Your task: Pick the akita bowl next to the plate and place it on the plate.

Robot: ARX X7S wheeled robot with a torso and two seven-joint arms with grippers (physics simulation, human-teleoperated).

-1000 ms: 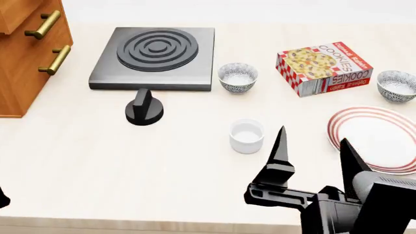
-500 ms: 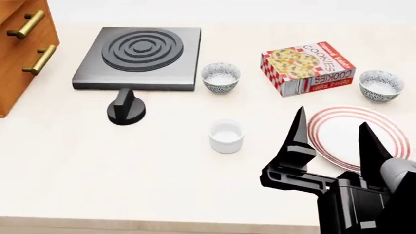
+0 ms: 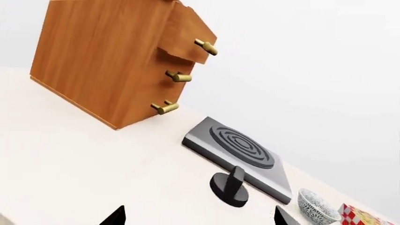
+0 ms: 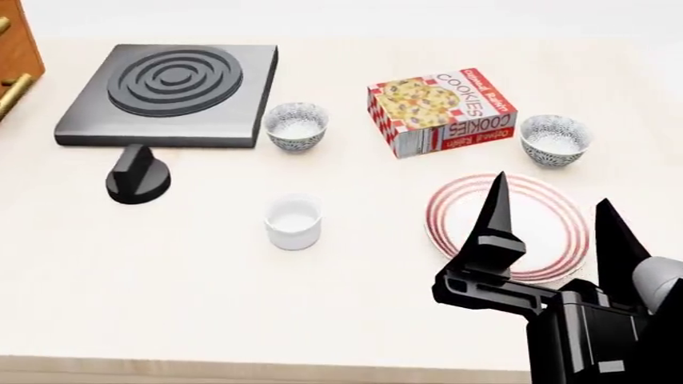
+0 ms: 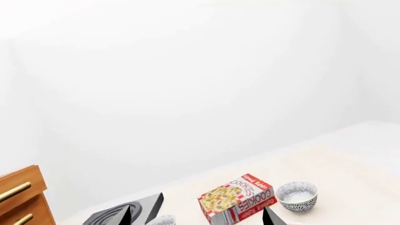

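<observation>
Two identical patterned bowls stand on the pale counter [image 4: 192, 272]. We identify the akita bowl [image 4: 554, 138] as the one at the far right, just beyond the plate [image 4: 459, 210] and apart from its rim; it sits upright and nothing rests in it. We see it again in the right wrist view, beside the cookie box [image 4: 440, 110]. The second bowl [image 4: 296, 126] stands just beside the right edge of the black burner plate [image 4: 165, 94], on the other side of the cookie box.

We see the right gripper [image 4: 553, 226] low in the head view, its two black fingers spread wide apart and pointing up over the near part of the plate, gripping nothing. Its left finger overlaps the plate's ringed rim in the picture; we cannot tell its height above it.

We see only two dark fingertips of the left gripper [image 3: 197, 214] at the edge of the left wrist view, set well apart, with nothing between them.

A plain white cup [image 4: 293, 222] stands in open counter left of the plate. A black knob [image 4: 137, 176] stands near the burner plate's front edge. A wooden drawer unit [image 3: 112, 56] with brass handles stands at the counter's far left.
</observation>
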